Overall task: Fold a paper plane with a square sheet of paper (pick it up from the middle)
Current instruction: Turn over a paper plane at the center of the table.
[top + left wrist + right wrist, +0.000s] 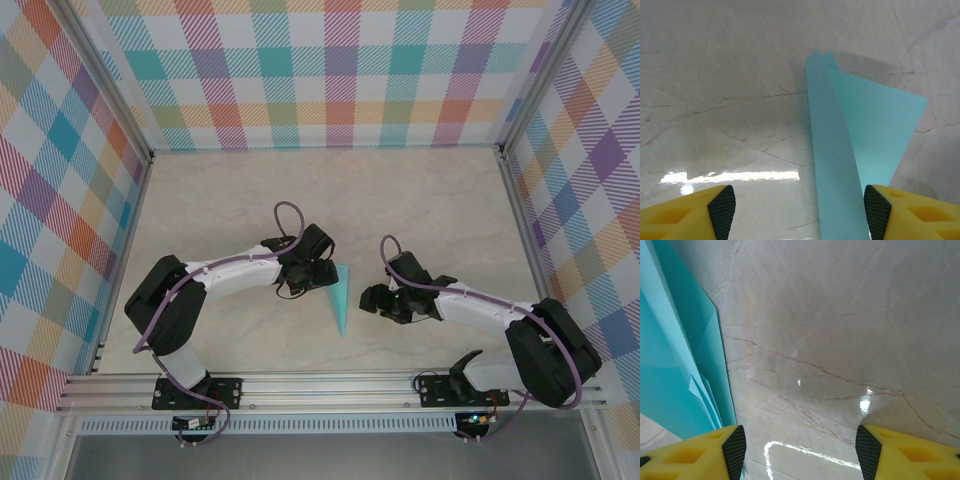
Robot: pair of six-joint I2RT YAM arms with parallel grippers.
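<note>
The paper plane [340, 297] lies on the marble table between my two arms, a narrow light cyan dart with its tip toward the near edge. In the left wrist view the paper plane [840, 160] has one long flap raised and a wing spread to the right. My left gripper [800, 212] is open, and the flap runs between its pads close to the right finger [877, 212], not squeezed. My right gripper [796, 452] is also open over bare table, with the paper plane [675, 365] just outside its left finger [735, 450]. Seen from above, the left gripper [312, 278] and right gripper [375, 300] flank the dart.
The marble table [220, 210] is fenced by checked walls at the back and on both sides. An aluminium rail [330, 385] runs along the near edge by the arm bases.
</note>
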